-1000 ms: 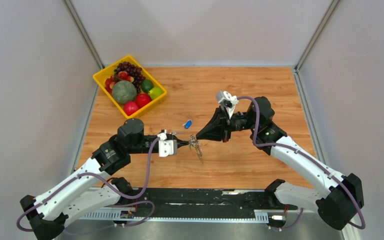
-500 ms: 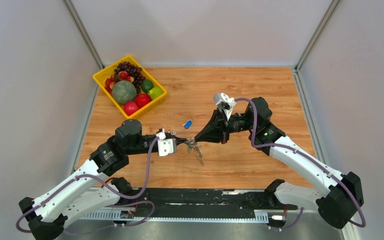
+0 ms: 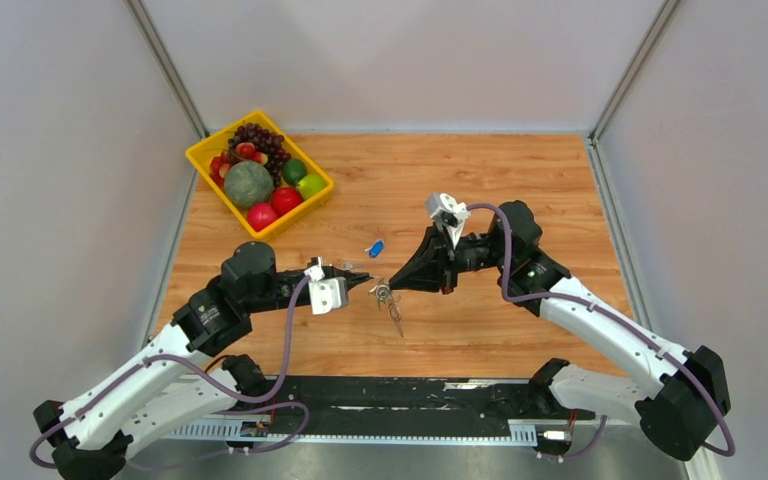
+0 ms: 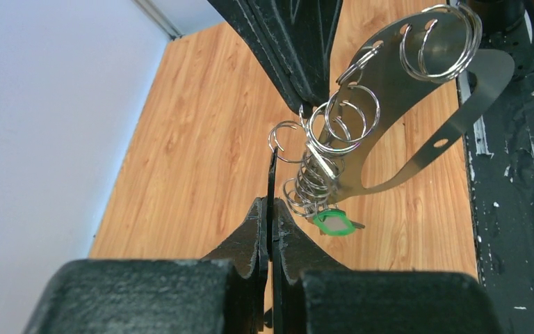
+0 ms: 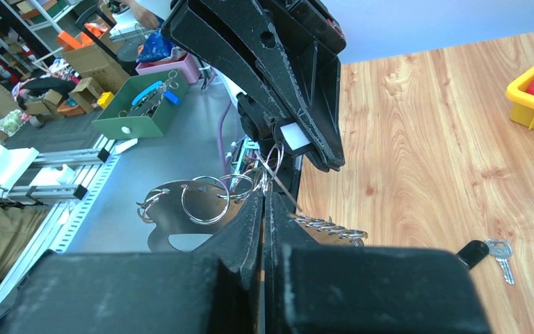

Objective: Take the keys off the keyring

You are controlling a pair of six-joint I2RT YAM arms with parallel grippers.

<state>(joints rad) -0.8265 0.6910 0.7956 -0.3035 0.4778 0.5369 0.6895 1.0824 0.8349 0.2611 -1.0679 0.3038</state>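
The keyring [image 4: 389, 90] is a curved flat metal plate strung with several wire rings; it hangs above the table between my two grippers [image 3: 385, 293]. A key with a green tag [image 4: 334, 223] dangles from the lower rings, and the keys [image 3: 396, 318] hang down beneath. My left gripper [image 4: 272, 202] is shut on a thin black key head, seen edge-on and linked to a ring. My right gripper [image 5: 263, 193] is shut on the wire rings of the keyring [image 5: 201, 202], facing the left gripper [image 3: 368, 287] tip to tip from the right [image 3: 395, 285].
A blue-tagged key [image 3: 375, 247] lies loose on the wood just beyond the grippers, and a black-headed key [image 5: 471, 254] lies near it. A yellow basket [image 3: 220, 132] of fruit stands at the back left. The black base rail [image 3: 400, 395] runs along the near edge.
Both grippers have barely moved, with the key bunch held between them. Both stay shut.
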